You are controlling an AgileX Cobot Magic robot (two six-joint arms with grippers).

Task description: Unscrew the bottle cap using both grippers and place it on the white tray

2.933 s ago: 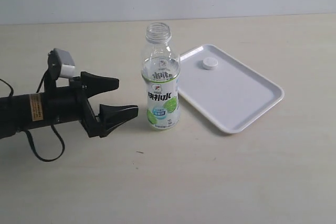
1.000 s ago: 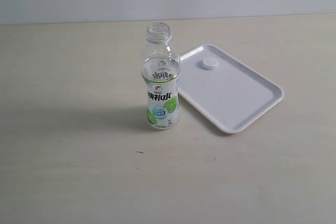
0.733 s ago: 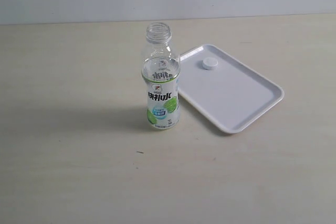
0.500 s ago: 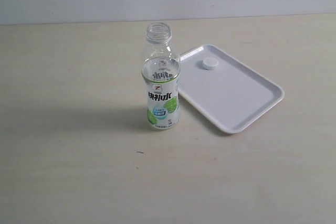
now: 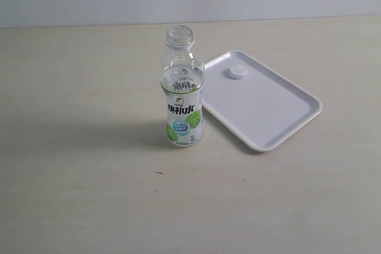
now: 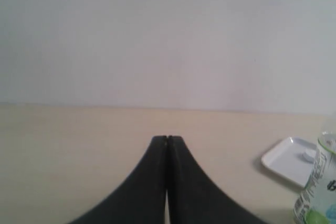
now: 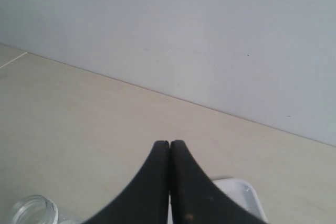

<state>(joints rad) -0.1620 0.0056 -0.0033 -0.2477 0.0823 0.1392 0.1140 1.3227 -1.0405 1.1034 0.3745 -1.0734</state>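
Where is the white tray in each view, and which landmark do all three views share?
Exterior view: white tray right of the bottle.
Left wrist view: its corner beside the bottle, beyond the left gripper.
Right wrist view: its corner behind the right gripper.
Shared landmark: the bottle.

The labelled bottle [image 5: 182, 96] stands upright, uncapped, mid-worktop. The tray [image 5: 268, 108] lies flat beside it toward the right edge, with the cap [image 5: 238, 72] on it near its far corner. Tips pressed together on the left gripper [image 6: 167, 139] and right gripper [image 7: 169, 142].
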